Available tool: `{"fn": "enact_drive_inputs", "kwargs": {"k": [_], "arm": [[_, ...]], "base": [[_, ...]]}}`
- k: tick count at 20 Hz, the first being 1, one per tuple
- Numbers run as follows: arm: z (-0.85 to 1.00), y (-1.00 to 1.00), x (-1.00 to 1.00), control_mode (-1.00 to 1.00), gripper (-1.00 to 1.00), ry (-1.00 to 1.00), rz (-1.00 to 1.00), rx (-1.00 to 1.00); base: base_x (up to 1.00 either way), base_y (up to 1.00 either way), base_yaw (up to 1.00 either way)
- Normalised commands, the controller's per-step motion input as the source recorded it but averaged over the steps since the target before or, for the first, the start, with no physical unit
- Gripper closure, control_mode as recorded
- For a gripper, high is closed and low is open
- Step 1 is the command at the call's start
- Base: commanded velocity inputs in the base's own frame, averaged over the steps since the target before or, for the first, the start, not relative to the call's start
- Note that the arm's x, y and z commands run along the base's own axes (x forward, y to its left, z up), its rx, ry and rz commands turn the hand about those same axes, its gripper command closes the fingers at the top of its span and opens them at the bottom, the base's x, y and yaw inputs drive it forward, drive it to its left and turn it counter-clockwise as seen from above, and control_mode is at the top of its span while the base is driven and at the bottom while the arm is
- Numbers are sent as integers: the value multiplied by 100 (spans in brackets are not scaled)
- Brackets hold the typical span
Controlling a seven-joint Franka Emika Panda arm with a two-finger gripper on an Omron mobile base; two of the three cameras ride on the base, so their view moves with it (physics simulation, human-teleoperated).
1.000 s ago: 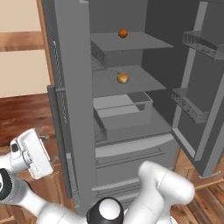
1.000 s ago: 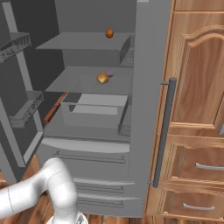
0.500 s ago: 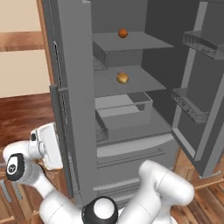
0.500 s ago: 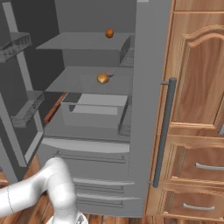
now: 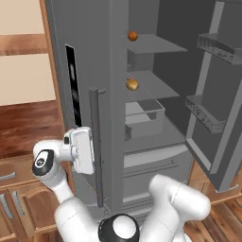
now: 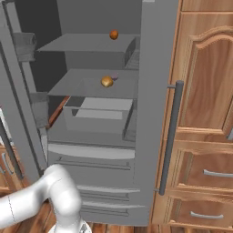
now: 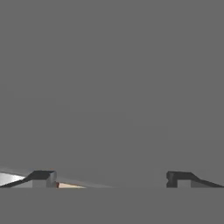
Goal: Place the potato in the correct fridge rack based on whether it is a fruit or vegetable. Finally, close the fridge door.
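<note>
- The potato (image 5: 132, 84), seen in the left base view, is a small tan-yellow lump sitting on the fridge rack (image 5: 156, 84), the second grey shelf from the top of the open fridge (image 5: 108, 47).
- In that same view a darker orange-brown round item (image 5: 133, 35) rests on the top shelf (image 5: 158, 43), directly above the potato; a grey open-topped drawer (image 5: 144, 117) stands below the potato's rack.
- Still there, the right fridge door (image 5: 217, 94) hangs wide open with its bins showing, and the left fridge door (image 5: 82, 85) carries a vertical grey handle (image 5: 96, 146). The robot's white hand sits just beside that handle, low on the outer face of the left door; its fingertips are hidden here.
- In the right base view the potato (image 6: 107, 82) lies near the middle of the fridge rack (image 6: 82, 84), with the orange-brown item (image 6: 114, 34) on the shelf above and the drawer (image 6: 98, 113) below it. A wooden cabinet (image 6: 205, 113) stands just beside the fridge.
- In the hand view the gripper (image 7: 111, 178) has its two dark fingertips (image 7: 41, 177) spread wide apart with nothing between them, pointed at a flat grey surface very close ahead.
</note>
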Motion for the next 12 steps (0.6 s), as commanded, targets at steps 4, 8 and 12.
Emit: {"fn": "enact_drive_inputs", "kwargs": {"k": [4,8,12], "arm": [[0,-50,31,-100,-100,-10,23,7],[0,-42,45,-100,-100,-4,31,7],[0,-44,62,-100,-100,-1,36,7]], "base": [[0,0,0],[0,0,0],[0,0,0]]}}
